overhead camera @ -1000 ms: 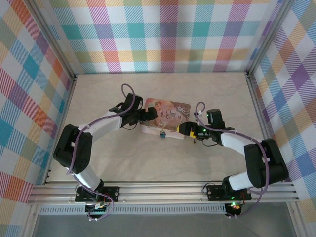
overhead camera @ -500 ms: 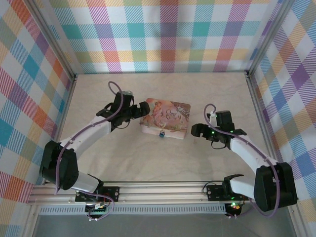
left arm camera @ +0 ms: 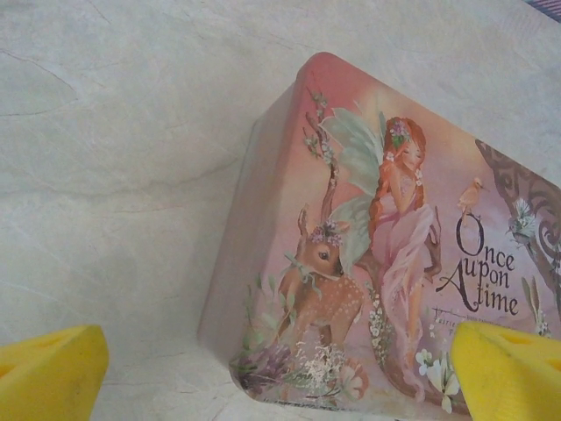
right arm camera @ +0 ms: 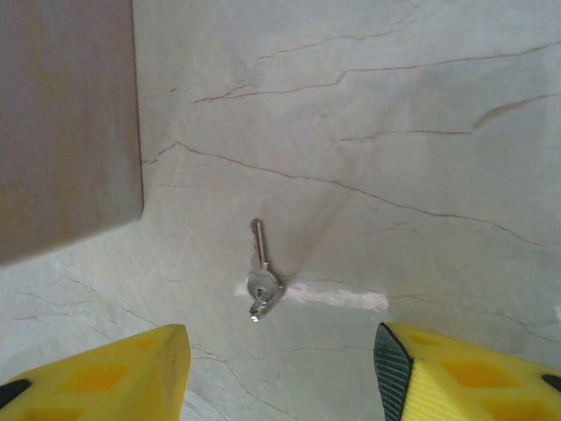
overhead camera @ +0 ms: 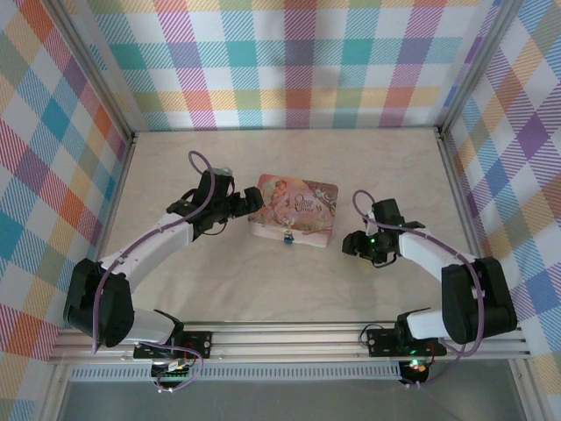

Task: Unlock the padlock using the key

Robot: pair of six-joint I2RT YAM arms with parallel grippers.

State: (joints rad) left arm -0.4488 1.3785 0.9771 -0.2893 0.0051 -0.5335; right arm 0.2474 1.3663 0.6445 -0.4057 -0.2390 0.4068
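Key lies flat on the marbled table, just ahead of the right gripper and roughly between its spread, empty jaws, blade pointing away; the blue padlock sits at the pink tin's near edge.

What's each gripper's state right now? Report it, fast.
Left gripper: open, empty, by the tin.
Right gripper: open, empty; the key lies on the table before it.
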